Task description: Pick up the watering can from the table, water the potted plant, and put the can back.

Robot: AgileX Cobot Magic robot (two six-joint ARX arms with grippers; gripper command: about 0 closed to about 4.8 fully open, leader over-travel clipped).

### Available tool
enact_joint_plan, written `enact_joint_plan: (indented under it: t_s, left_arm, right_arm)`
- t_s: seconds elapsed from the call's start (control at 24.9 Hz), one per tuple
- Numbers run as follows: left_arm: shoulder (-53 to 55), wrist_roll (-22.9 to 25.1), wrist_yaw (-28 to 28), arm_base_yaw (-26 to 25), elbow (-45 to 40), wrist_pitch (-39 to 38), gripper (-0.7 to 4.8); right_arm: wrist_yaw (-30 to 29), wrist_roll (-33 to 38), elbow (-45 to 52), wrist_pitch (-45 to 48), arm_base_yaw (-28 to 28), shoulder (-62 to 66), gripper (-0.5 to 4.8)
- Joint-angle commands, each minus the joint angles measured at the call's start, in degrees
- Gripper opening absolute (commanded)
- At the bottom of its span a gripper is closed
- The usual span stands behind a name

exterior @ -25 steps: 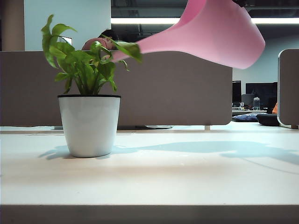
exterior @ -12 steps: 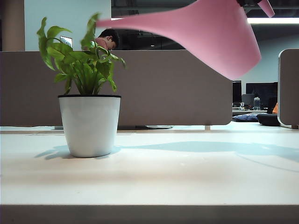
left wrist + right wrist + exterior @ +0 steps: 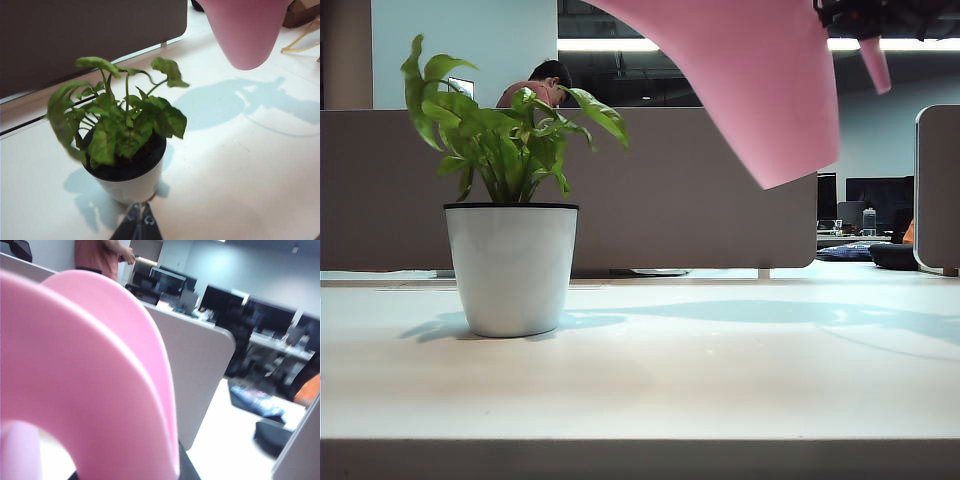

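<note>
Right gripper (image 3: 865, 15) has the pink watering can (image 3: 760, 90) by its handle, up over the table (image 3: 720, 380), right of the potted plant (image 3: 510, 200). Left gripper (image 3: 139, 220) is closed, well up over the table.

The left gripper (image 3: 138, 223) shows in the left wrist view as two dark fingertips pressed together into a narrow point, well up over the table, carrying nothing. The right gripper (image 3: 865, 15) is a dark shape at the upper right edge of the exterior view, high above the table; how its jaws stand is hidden.
</note>
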State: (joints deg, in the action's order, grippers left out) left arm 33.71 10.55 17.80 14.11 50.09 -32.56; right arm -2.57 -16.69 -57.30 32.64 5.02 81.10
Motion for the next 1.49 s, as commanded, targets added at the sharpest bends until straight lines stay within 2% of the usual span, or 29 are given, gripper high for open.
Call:
enact_joint_plan:
  t_s: [0.04, 0.16, 0.36, 0.56, 0.84, 0.96, 1.41, 1.49]
  left_arm:
    - [-0.09, -0.04, 0.24, -0.11, 0.39, -0.2, -0.05]
    - [-0.09, -0.04, 0.24, -0.11, 0.39, -0.2, -0.05]
    - [-0.09, -0.04, 0.24, -0.11, 0.39, -0.39, -0.05]
    - [-0.07, -0.02, 0.0, -0.11, 0.37, -0.46, -0.05]
    - [-0.07, -0.02, 0.0, -0.11, 0.37, -1.07, -0.05]
    - [-0.07, -0.02, -0.02, -0.11, 0.37, -1.7, -0.05]
    - [-0.07, 0.02, -0.02, -0.11, 0.35, -1.73, -0.05]
    - [-0.07, 0.02, -0.02, -0.11, 0.35, -1.73, -0.05]
  right_arm:
    - [0.09, 9.25, -0.48, 3.78, -1.51, 2.23, 0.52]
    - [-0.13, 16.92, -0.46, 3.82, -4.07, 5.11, 0.52]
    - [-2.38, 24.09, -0.39, 4.7, -7.28, 8.66, 0.52]
    - [-6.6, 23.47, 0.39, 10.29, -8.46, 14.23, 0.52]
    - [-6.4, 22.38, 5.2, 22.69, -8.41, 19.56, 0.53]
    - [-6.34, 18.64, 7.48, 26.84, -8.41, 20.48, 0.53]
    - [-6.51, 18.34, 8.94, 30.32, -8.22, 26.56, 0.53]
    - [-6.58, 18.34, 9.31, 30.05, -8.22, 26.62, 0.79]
